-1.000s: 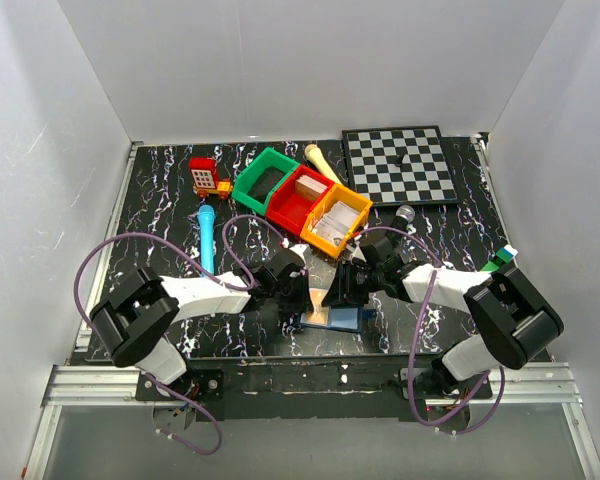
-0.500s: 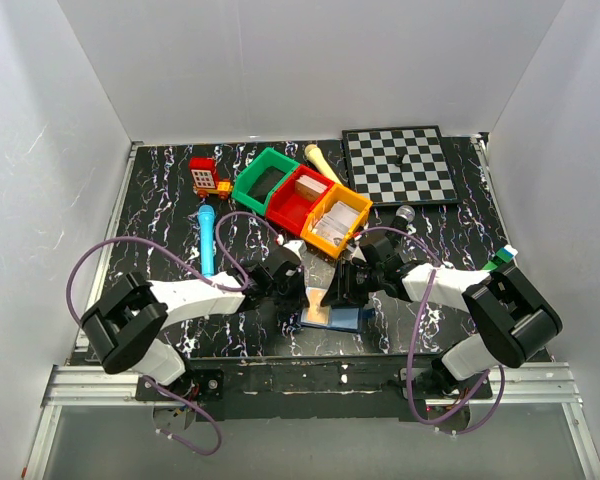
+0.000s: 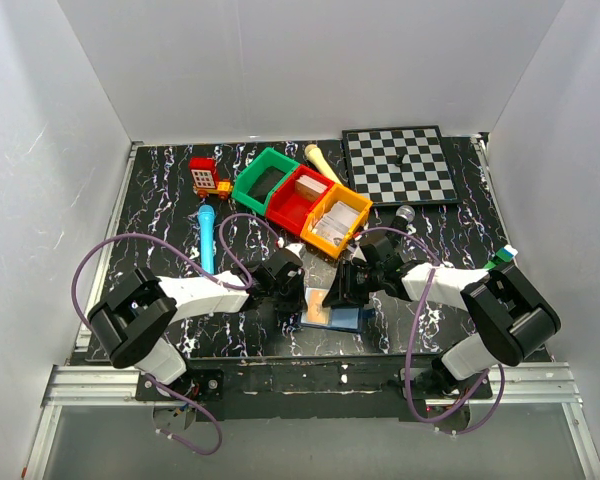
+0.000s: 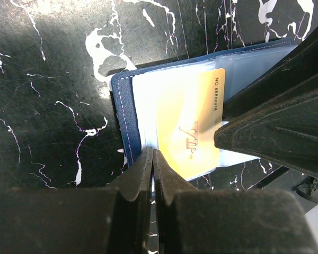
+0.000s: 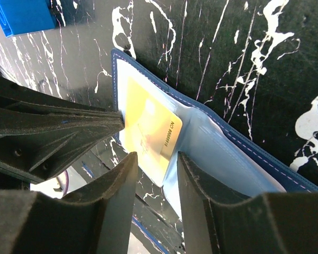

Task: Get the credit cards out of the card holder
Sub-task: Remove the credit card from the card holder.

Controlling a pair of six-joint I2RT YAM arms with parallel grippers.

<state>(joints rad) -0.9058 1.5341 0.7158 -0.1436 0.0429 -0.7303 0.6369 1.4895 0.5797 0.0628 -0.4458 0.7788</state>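
The card holder (image 3: 342, 318) lies open near the table's front middle, navy outside (image 4: 120, 114) with pale inner panels (image 5: 228, 159). A yellow card (image 4: 188, 127) sticks partly out of its left pocket and also shows in the right wrist view (image 5: 148, 132). My left gripper (image 4: 152, 156) is shut at the near edge of the left panel, and a thin pale sliver shows between its tips. My right gripper (image 5: 156, 169) is open, and its jaws straddle the card's free corner without touching it. In the top view the left gripper (image 3: 300, 292) and right gripper (image 3: 336, 296) meet over the holder.
Green (image 3: 263, 178), red (image 3: 300, 198) and orange (image 3: 338, 218) bins stand just behind the grippers. A chessboard (image 3: 398, 165) is at the back right, a cyan marker (image 3: 208, 238) and a red toy (image 3: 204, 174) at the left. The end of the long blue toy at the left shows in the right wrist view.
The left arm's elbow swung a little left and back. Both grippers stayed at the holder. More of the yellow card now shows in the top view.
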